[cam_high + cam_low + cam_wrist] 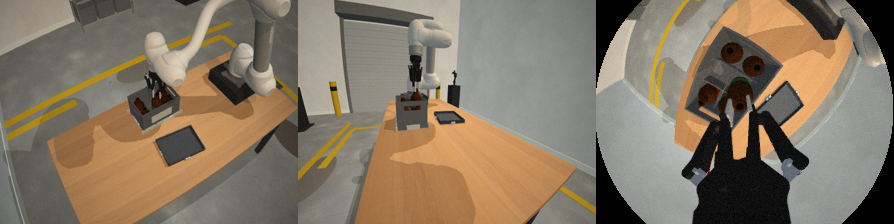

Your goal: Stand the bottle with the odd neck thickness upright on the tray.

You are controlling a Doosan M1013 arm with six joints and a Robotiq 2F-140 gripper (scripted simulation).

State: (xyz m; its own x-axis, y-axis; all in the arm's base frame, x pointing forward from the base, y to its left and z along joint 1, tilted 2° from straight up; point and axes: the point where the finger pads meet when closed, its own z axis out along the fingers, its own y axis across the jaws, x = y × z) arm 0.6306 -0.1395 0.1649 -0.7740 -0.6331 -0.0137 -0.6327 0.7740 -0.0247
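Observation:
A grey crate (160, 116) (411, 119) (713, 52) stands on the wooden table and holds brown bottles. My gripper (156, 92) (415, 86) (739, 102) is shut on the neck of one brown bottle (156, 101) (416, 96) (739, 95). This bottle hangs upright, its shoulder raised above the crate's rim, over its cell at the tray-side wall. A green patch shows beneath it. Other bottles (138, 104) (732, 51) stand lower in the crate. The dark tray (180, 145) (448, 117) (782, 104) lies empty beside the crate.
The arm's black base block (229, 86) sits at the table's far right end. A black stand (453, 95) and yellow bollards (335, 98) stand on the floor beyond the table. The crate rests on pale runners.

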